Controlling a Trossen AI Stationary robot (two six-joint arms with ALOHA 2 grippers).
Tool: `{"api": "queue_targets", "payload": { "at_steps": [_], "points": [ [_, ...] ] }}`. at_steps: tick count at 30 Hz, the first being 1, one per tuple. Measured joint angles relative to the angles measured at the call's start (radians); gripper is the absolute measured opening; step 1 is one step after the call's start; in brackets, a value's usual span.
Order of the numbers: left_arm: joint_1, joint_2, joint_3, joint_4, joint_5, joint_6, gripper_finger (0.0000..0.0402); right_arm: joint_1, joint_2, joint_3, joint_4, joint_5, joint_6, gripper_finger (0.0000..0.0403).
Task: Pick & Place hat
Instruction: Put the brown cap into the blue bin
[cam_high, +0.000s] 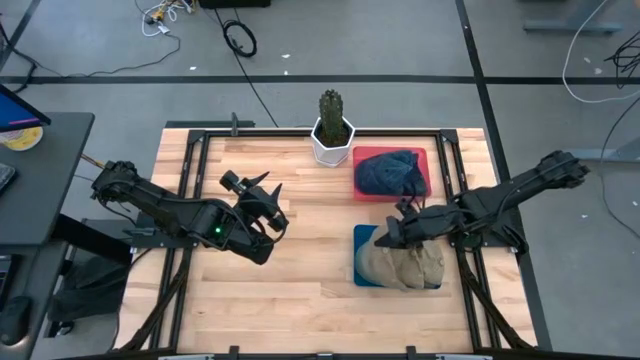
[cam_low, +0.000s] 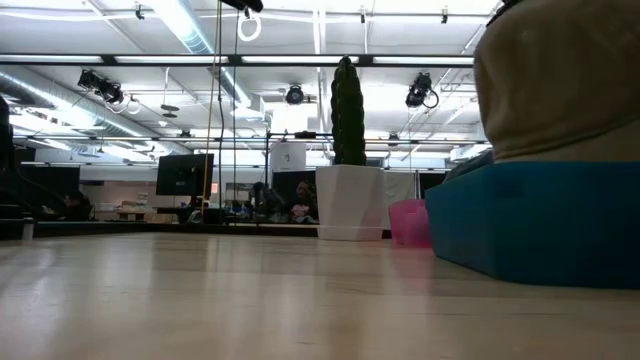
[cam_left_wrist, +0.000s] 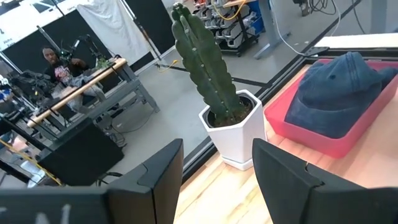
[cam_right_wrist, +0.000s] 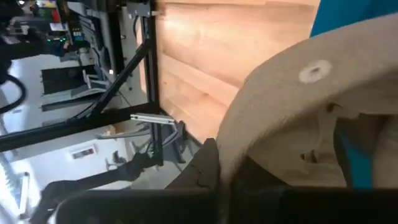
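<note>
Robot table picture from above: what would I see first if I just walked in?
Probably the right pincer, down on the tan hat that lies in the blue tray near the table's right side. Just behind it, a dark blue hat sits in a red tray, beside a tall green cactus in a white pot at the back edge.

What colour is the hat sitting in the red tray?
Dark blue. The hat in the red tray shows best in the left wrist view.
</note>
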Motion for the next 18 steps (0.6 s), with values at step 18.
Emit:
{"api": "queue_targets", "payload": {
  "at_steps": [18],
  "points": [
    [0.0,0.0,0.0,0.008,0.031,-0.018,0.0195,-0.001,0.071,0.0,-0.175,-0.038,-0.303,0.0]
  ]
}}
